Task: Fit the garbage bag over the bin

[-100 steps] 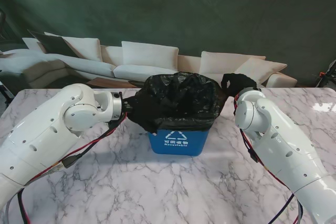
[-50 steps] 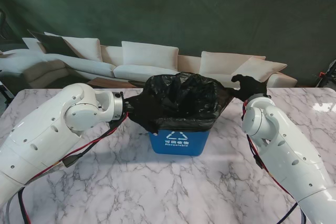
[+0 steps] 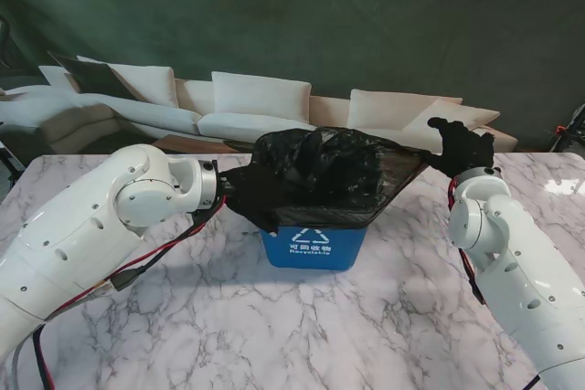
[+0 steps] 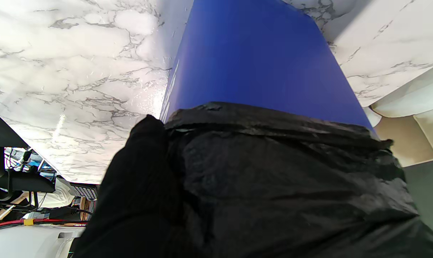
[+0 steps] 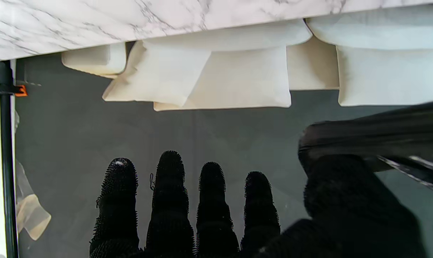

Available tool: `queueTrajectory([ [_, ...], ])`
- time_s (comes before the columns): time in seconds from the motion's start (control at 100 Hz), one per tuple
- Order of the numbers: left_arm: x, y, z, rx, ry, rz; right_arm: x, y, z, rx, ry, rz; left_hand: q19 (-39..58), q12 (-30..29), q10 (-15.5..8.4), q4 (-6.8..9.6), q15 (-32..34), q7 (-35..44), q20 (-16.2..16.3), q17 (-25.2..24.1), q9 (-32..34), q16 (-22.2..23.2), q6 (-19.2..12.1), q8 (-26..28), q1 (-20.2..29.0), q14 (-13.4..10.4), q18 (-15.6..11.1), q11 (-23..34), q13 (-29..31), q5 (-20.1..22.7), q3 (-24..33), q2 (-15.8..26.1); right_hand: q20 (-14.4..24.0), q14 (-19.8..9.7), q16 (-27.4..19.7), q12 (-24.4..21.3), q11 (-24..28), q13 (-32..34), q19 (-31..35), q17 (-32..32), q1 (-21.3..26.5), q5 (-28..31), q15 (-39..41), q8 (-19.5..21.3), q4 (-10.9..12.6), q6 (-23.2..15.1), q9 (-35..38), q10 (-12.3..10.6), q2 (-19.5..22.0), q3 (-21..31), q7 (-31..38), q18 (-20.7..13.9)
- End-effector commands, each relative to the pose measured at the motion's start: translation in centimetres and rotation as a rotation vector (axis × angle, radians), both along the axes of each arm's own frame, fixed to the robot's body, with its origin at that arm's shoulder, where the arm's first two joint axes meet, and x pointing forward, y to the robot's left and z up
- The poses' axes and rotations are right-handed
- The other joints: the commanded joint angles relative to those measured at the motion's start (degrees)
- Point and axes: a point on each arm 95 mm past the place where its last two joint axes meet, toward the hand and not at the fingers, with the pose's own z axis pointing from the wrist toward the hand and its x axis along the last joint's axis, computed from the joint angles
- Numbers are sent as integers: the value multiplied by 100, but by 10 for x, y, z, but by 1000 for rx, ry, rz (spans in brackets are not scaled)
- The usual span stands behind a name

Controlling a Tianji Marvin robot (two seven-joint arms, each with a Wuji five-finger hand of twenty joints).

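The right hand point(image 3: 462, 148) thumb pulls the thin black plastic garbage bag point(image 3: 324, 171) stretched at frame centre, which could rip.

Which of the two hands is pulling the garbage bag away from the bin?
The right hand: it stretches the garbage bag outward, beyond the bin. The left hand presses its side against the bin.
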Motion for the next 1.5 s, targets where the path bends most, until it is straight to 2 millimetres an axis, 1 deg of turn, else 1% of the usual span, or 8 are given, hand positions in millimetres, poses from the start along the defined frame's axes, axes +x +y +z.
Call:
queueTrajectory([
  [0.0,-4,3,-20,53,44,2,1,-8,-5,-16,26,-30,175,16,39,184,181,100,139,-3,142,25,-288,24,863,57,107,144,25,250,493,250,-113,-25,-103,-85,-223,-198,-205,-185,-313,-324,-228,-179,147,-109,-294,-28,-141,-70,-213,-44],
  [0.3,-3,3,-20,51,45,0,10,6,-27,30,110,-51,173,11,39,188,186,100,139,-5,138,27,-292,27,859,54,103,155,29,251,498,250,-133,67,-178,-227,-453,-452,-749,-432,-684,-406,-556,-346,242,332,-843,238,-109,-346,-1272,76],
  [0.45,-3,4,-21,50,46,3,15,13,-40,-21,160,-57,169,9,41,189,186,99,138,-7,139,27,-291,27,860,55,103,160,27,249,500,249,29,29,-187,-317,-675,-490,-884,-426,-200,-124,-629,682,329,270,-838,246,17,-793,-2649,41],
  [0.84,-3,2,-21,43,47,0,14,20,-57,6,220,-63,171,3,45,189,191,104,140,-4,140,28,-292,30,861,53,106,168,31,255,505,247,21,24,-177,-461,-1011,-627,-1187,-630,-936,-96,-723,451,345,465,-825,243,399,-1044,-2780,133],
  [0.97,-3,2,-22,45,48,1,11,20,-59,10,234,-54,172,2,42,188,192,108,141,0,140,28,-296,32,856,53,100,171,32,262,505,248,129,37,-173,-470,-1076,-614,-1385,-642,-1833,-77,-782,196,190,593,-826,259,94,-260,-2775,211],
  [1.14,-3,2,-22,47,50,2,9,19,-58,61,204,-64,174,1,49,185,193,107,142,2,141,29,-292,32,852,59,106,176,36,258,503,242,183,34,-183,-453,-1027,-571,-1446,-585,-480,-72,-802,92,412,677,-824,273,386,-333,-2773,238],
  [1.36,-4,3,-22,48,47,5,2,16,-50,176,182,-42,171,-2,50,186,191,107,140,-1,134,28,-296,32,856,58,107,175,28,255,509,245,90,87,-225,-597,-1334,-781,-1885,-829,-1185,-69,-970,-43,487,672,-858,229,643,-160,-2816,364],
  [1.49,-4,3,-22,49,48,5,-1,13,-46,209,171,-30,171,-4,52,184,193,110,139,1,140,27,-299,34,856,56,105,178,40,257,509,242,294,48,-224,-625,-1447,-791,-2175,-815,-1184,-58,-1037,-165,743,639,-851,192,-44,1248,-2763,377],
])
